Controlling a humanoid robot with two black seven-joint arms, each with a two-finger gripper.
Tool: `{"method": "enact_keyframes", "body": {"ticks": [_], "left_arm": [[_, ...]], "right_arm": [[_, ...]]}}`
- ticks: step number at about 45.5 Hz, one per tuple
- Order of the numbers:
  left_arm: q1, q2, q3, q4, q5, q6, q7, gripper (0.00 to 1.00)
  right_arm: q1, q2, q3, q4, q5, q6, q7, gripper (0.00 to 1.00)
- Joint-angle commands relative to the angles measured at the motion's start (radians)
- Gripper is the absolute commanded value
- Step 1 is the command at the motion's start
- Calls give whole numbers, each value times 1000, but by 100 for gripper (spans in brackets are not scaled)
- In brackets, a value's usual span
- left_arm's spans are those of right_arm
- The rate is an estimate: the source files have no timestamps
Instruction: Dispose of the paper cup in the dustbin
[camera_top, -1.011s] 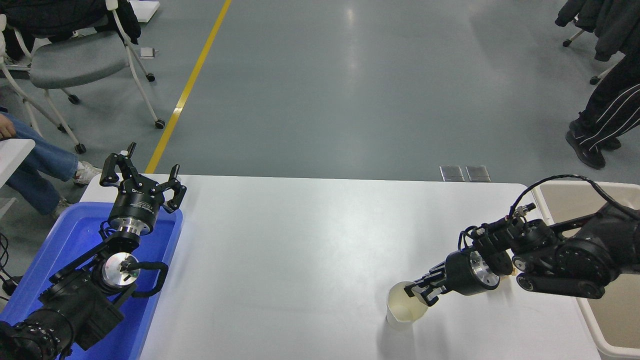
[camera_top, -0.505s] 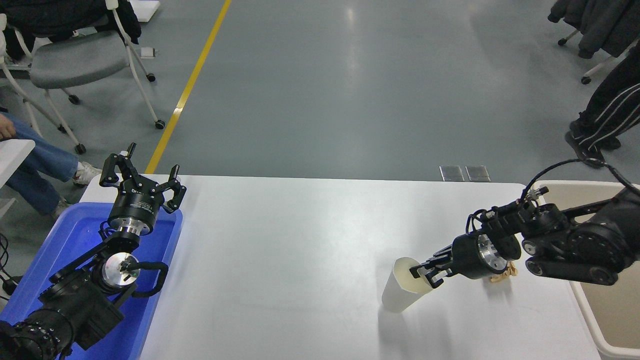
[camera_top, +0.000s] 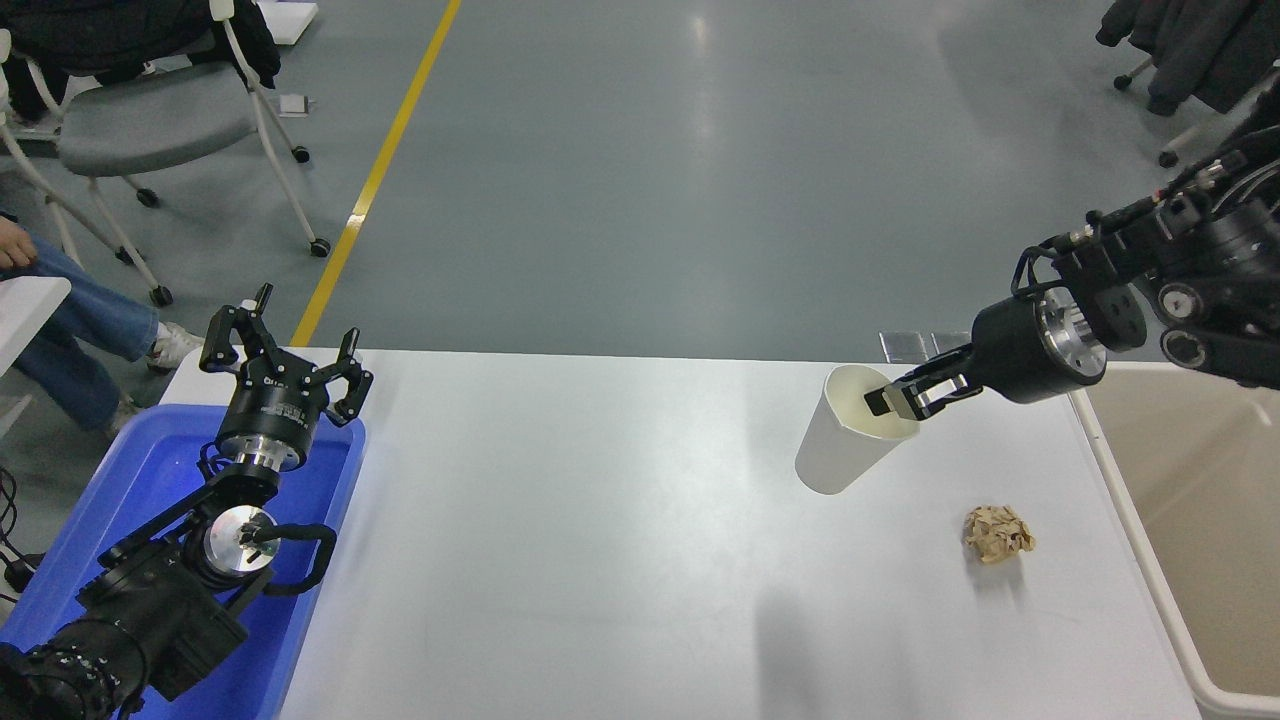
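The white paper cup hangs tilted in the air above the right half of the table. My right gripper is shut on the cup's rim, one finger inside the cream interior and one outside. The beige dustbin stands at the table's right edge, to the right of the cup; only its left rim and part of its inside show. My left gripper is open, parked at the lower left over the blue tray.
A small crumpled tan paper ball lies on the white table below and right of the cup. A blue tray sits at the left edge. A chair and a seated person's legs are at the far left.
My right gripper has lifted the cup off the table, up and slightly right. The paper ball, earlier hidden behind the arm, now shows. The left arm has not moved.
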Motion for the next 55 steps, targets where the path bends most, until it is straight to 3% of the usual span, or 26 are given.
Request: {"method": "enact_keyframes", "body": {"ticks": [1, 36, 45, 55], "left_arm": [[0, 0, 0, 0, 0, 0, 0, 100], [0, 0, 0, 0, 0, 0, 0, 100], [0, 0, 0, 0, 0, 0, 0, 100], [0, 0, 0, 0, 0, 0, 0, 100]], "right_arm": [[121, -17, 27, 25, 16, 98, 0, 0], [78, -41, 67, -5, 39, 81, -14, 0], [40, -135, 69, -71, 36, 80, -12, 0], [-60, -339, 135, -190, 38, 46, -4, 0]]}}
